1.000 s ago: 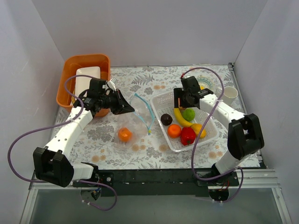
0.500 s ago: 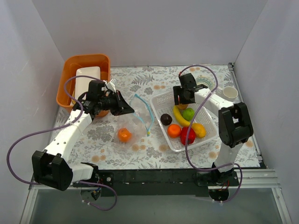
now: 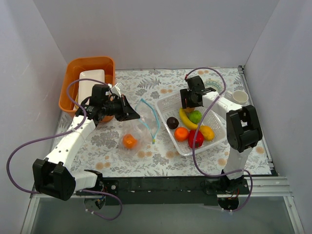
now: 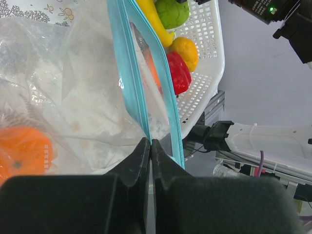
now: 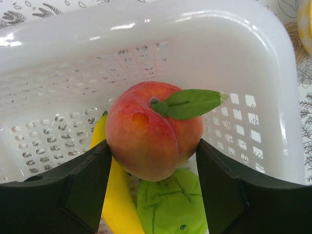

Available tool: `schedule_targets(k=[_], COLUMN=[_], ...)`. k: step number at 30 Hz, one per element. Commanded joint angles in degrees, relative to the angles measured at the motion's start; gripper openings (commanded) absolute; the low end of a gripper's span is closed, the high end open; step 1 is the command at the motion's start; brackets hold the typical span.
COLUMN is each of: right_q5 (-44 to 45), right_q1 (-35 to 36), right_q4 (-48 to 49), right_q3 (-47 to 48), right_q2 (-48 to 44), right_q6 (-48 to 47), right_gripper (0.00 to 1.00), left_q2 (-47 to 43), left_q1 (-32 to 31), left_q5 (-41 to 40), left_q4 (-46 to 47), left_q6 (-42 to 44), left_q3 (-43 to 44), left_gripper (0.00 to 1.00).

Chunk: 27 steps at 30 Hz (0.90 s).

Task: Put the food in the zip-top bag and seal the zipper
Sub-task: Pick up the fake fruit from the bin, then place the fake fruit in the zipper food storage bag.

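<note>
The clear zip-top bag [image 3: 142, 127] lies on the patterned table with one orange [image 3: 129, 141] inside. My left gripper [image 3: 134, 113] is shut on the bag's light blue zipper [image 3: 152, 116] and holds the mouth up and open. The left wrist view shows the gripper [image 4: 150, 142], the zipper [image 4: 132, 73] and the orange [image 4: 22, 152]. My right gripper [image 3: 191, 100] is over the back of the white basket [image 3: 169, 104], shut on a red-orange peach [image 5: 151, 130] with a green leaf. The banana [image 3: 185, 120], green ball [image 3: 196, 117], purple ball [image 3: 172, 122], second orange [image 3: 181, 134], red pepper [image 3: 196, 139] and lemon [image 3: 207, 132] lie in the basket.
An orange bin [image 3: 88, 66] holding a white box [image 3: 90, 84] stands at the back left, close behind my left arm. A white cup [image 3: 239, 97] stands at the back right. White walls enclose the table on three sides.
My right arm has folded inward and its gripper has shifted slightly toward the basket's back. The basket has slid a little to the left. My left gripper keeps its hold on the zipper.
</note>
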Motion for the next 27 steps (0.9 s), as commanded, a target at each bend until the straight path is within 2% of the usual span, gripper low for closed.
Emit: schedule_targets(k=[1,7,13,18,23,27], right_q5=[-3.0,-6.7,-16.8,-24.0,-25.4,-28.0], right_q1=[-0.2,-0.2,0.2,3.8,11.0,14.7], right_q4=[1.7,0.8,1.5,3.6,6.5,10.2], right_q3=[-2.0,-4.9,-8.8,-9.4,-9.0,-8.9], right_q2=[-6.2,-14.1,-25.1,-31.4,-33.0,-30.9], right_q6=[-0.1,1.5,5.7,10.7,12.0,13.0], right_gripper=[0.22,0.22,0.21,0.22,0.24,0.24], left_q2=[-1.1,-0.1,0.7,1.4,2.4,2.1], left_q1=[-0.1,-0.1,-0.1,-0.1,-0.1,-0.1], left_q5=[1.0,-0.2,1.0,1.1,2.1,2.4], left_q4=[-0.5,-1.6,-1.0,-1.0,-1.4,-2.0], left_q6=[1.2,2.1,1.3,1.2,0.9,1.3], left_q3=[0.6,1.6,2.6,3.9,4.5,4.3], left_gripper=[0.0,0.0,0.0,0.0,0.0,0.0])
